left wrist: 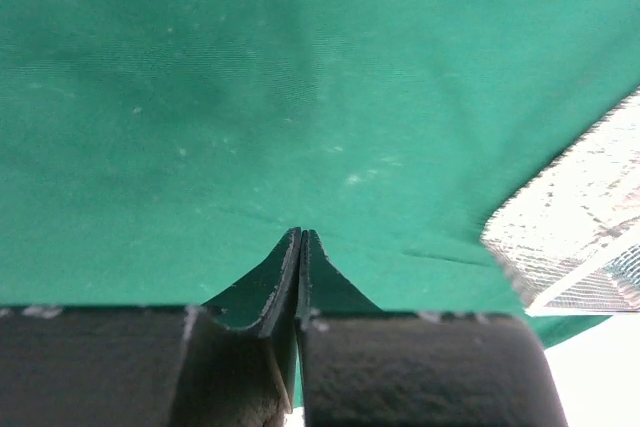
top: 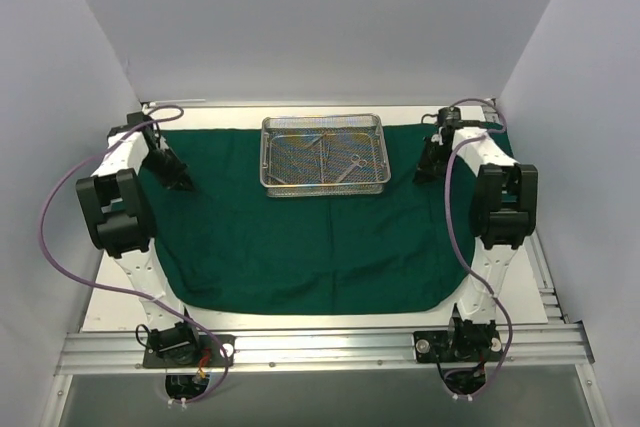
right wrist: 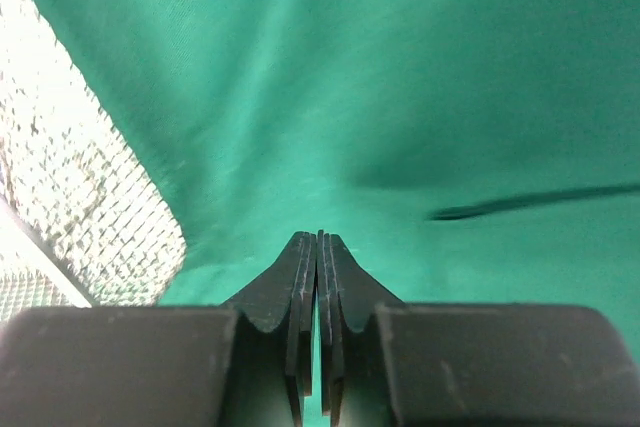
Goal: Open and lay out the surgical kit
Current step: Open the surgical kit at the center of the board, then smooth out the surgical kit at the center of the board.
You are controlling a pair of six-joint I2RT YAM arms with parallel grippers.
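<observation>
While the desk [top: 120, 307] carries the dark green drape [top: 300, 247] spread flat, the wire-mesh tray [top: 325, 190] sits on its twelve o'clock edge, scissors [top: 352, 165] inside. At the tray's nine o'clock my left claw [top: 185, 185], and at three o'clock my right claw [top: 425, 175], are both pressed together over the cloth.

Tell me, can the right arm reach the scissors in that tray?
Probably yes: the tray is uncovered, the scissors lie toward its right end, and only green cloth separates it from the shut right tool.
</observation>
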